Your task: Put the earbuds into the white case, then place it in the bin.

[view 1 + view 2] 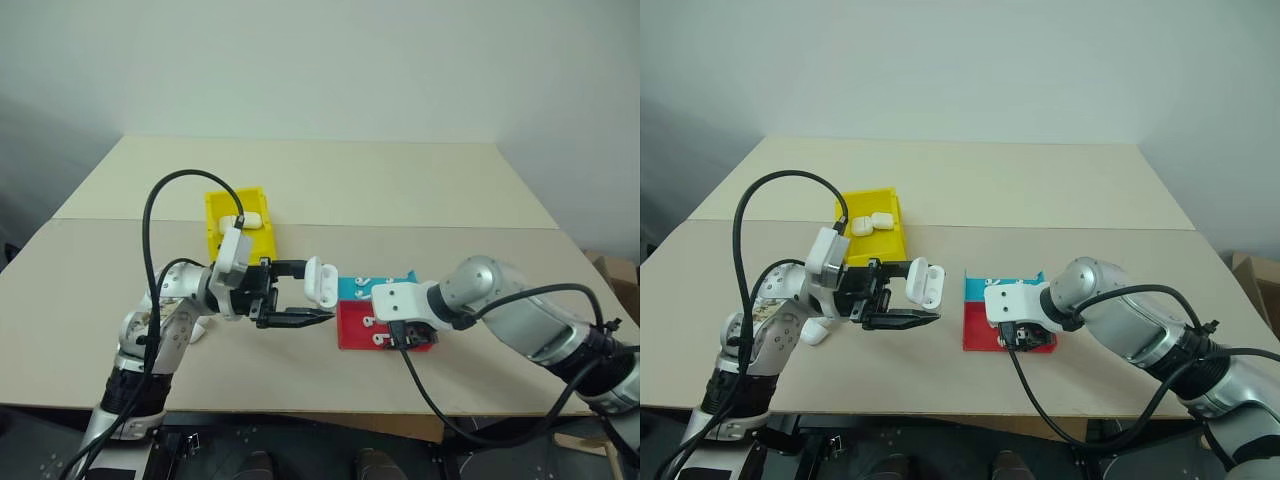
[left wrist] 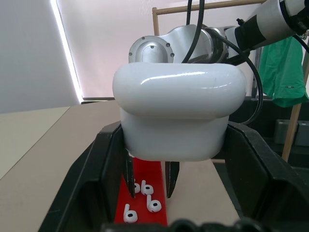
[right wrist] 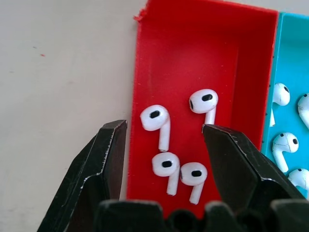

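Beige surface [image 1: 420, 200] carried the trays. Right hand [image 3: 164, 145] hung with fingers parted, gripping nothing, directly over four earbuds [image 3: 166, 164] in the red tray [image 3: 159, 43], stems roughly parallel to the fingers. Left hand [image 1: 300, 292], clenched on the case [image 1: 322, 282], waited beside; the bin [image 1: 222, 215] lay behind it.

Head pair up high, looking down and forward across the worktop [image 1: 420, 190]. Left wrist cam right behind the white case [image 2: 178, 113], facing the red tray [image 2: 150, 193]. Right wrist cam close over that same tray, straight down.
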Controlling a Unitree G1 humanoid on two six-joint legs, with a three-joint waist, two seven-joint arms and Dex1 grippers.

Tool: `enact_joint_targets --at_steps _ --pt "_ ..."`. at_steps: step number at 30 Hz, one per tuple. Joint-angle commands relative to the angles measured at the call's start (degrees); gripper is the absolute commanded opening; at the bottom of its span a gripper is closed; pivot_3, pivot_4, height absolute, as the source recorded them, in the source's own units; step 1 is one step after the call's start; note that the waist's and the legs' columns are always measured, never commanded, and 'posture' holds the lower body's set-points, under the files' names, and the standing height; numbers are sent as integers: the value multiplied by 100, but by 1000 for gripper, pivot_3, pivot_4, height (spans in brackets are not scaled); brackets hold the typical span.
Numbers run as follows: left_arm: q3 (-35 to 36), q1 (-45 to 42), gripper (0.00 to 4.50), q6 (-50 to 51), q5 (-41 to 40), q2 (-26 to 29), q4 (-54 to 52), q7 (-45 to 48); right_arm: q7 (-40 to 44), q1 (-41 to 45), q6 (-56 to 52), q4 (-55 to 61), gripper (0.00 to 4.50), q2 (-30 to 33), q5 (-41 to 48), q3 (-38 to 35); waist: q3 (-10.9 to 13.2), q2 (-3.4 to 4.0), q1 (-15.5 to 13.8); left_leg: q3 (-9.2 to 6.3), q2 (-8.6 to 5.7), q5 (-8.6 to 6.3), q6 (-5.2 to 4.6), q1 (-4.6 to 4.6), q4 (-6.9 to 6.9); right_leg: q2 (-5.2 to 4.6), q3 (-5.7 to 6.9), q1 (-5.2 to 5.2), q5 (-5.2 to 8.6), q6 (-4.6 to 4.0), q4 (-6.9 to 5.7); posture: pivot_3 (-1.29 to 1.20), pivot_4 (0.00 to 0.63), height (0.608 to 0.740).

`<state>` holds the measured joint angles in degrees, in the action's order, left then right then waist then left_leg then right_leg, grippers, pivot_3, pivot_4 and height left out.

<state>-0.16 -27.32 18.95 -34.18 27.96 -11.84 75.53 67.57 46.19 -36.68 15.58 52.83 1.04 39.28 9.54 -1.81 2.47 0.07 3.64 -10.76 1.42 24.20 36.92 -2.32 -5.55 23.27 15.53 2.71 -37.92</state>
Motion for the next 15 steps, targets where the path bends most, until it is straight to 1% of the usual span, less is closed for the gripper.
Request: enact_joint_targets --at_steps 1,2,4,8,15 --pt "110 109 2766 47 -167 94 -358 -227 238 136 351 -186 2602 -119 -303 -43 0 0 -1 0 0 0 0 0 0 0 0 0 0 0 0 0 150 740" --pt "115 135 2766 64 -175 109 -398 -280 277 123 408 -226 2375 -149 -380 -45 0 0 -3 0 0 0 0 0 0 0 0 0 0 0 1 0 150 740" --pt "153 187 2766 82 -236 162 -469 -324 385 83 554 -285 1710 -193 -477 -80 0 0 -5 0 0 0 0 1 0 0 1 0 0 0 0 0 150 740" --pt "179 271 2766 77 -298 253 -531 -422 583 74 745 -389 1710 -271 -610 -125 0 1 -4 -1 0 0 0 0 0 0 1 -1 0 0 0 0 150 740" --pt "164 379 2766 73 -324 288 -663 -607 690 86 923 -711 1710 -570 -874 -138 0 1 1 -1 0 0 0 -2 0 0 1 -2 0 0 -1 0 150 740"
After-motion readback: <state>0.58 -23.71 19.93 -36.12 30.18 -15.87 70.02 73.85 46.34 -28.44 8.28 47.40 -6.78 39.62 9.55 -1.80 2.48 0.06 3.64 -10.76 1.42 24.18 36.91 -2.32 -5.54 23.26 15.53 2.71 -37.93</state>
